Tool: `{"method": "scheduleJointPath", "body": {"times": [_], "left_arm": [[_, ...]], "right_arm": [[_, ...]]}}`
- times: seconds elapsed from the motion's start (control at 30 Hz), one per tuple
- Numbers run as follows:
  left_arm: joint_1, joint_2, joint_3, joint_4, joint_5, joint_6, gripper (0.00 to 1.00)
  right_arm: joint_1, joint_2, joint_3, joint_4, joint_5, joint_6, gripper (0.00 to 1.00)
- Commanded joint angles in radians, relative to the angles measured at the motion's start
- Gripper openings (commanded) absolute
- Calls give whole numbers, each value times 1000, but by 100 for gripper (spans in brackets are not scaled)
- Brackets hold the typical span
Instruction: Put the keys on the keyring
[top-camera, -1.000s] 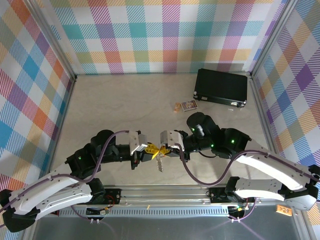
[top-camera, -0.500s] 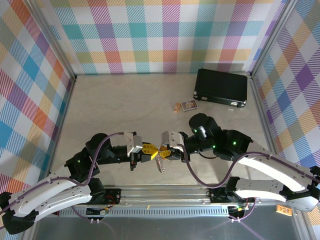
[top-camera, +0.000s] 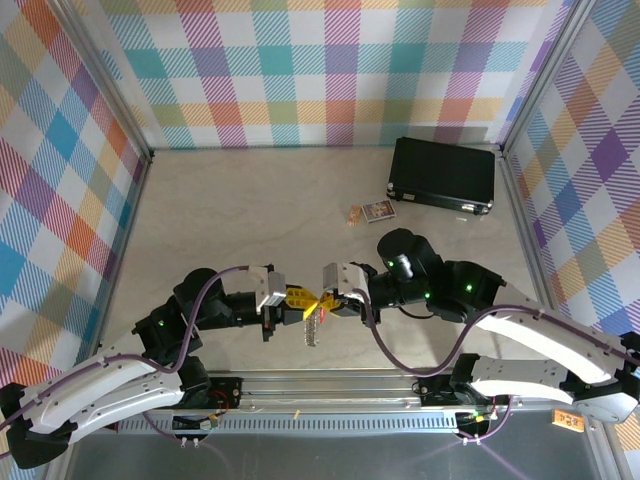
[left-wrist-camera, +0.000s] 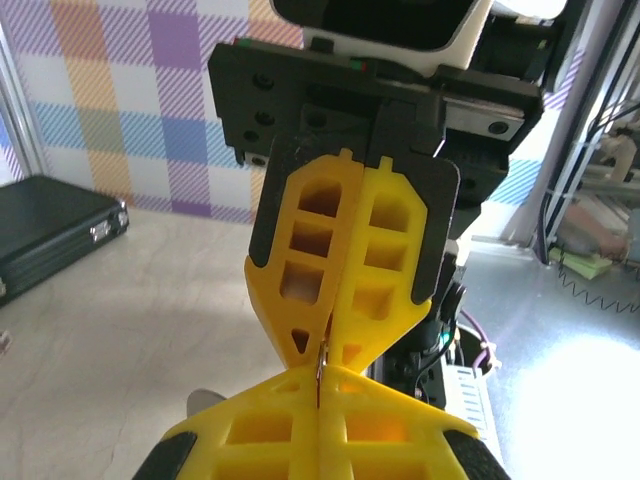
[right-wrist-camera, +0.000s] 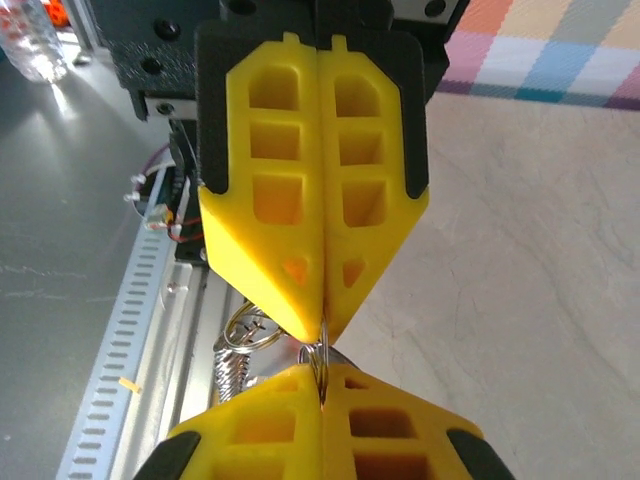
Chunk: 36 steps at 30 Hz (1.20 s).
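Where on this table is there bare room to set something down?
Free: the back-left and middle of the table, from the left wall to the small card. Back right holds the black case. Crowded: front centre, where left gripper and right gripper meet, both shut on the hanging keyring.

The left arm (top-camera: 110, 385) and right arm (top-camera: 530, 335) are white-shelled and black-jointed, dotted with green lights (top-camera: 467, 288) — a purple cable (top-camera: 400, 355) trails along each. The left hand (top-camera: 303, 297) and right hand (top-camera: 322, 299) carry yellow fingers (right-wrist-camera: 260, 255) with lattice cut-outs on black, screw-studded mounts (left-wrist-camera: 300, 90).
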Motion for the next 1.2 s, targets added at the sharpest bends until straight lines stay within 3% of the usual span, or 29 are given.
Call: {"method": "scheduleJointPath", "body": {"times": [0.0, 0.27, 0.4, 0.47, 0.7, 0.87, 1.07, 1.17], "left_arm": [[-2, 27, 51, -87, -55, 18, 12], [-4, 89, 115, -200, -68, 53, 13], [-4, 107, 130, -224, -54, 58, 7], [-4, 109, 131, -224, -45, 58, 1], [-4, 37, 75, -125, -48, 20, 0], [-4, -21, 30, 3, -26, -24, 0], [-4, -23, 11, 90, 28, -47, 0], [-4, -21, 7, 117, 47, -49, 0]], "right_arm": [[6, 28, 50, -51, 40, -59, 0], [11, 34, 61, -71, 30, -82, 0], [12, 38, 58, -70, 17, -83, 0], [13, 38, 55, -69, 15, -83, 0], [14, -10, 19, -12, -12, -49, 0], [13, -92, -63, 123, -35, 15, 21], [14, -103, -84, 178, -43, 55, 23], [13, -96, -77, 178, -27, 65, 29]]}}
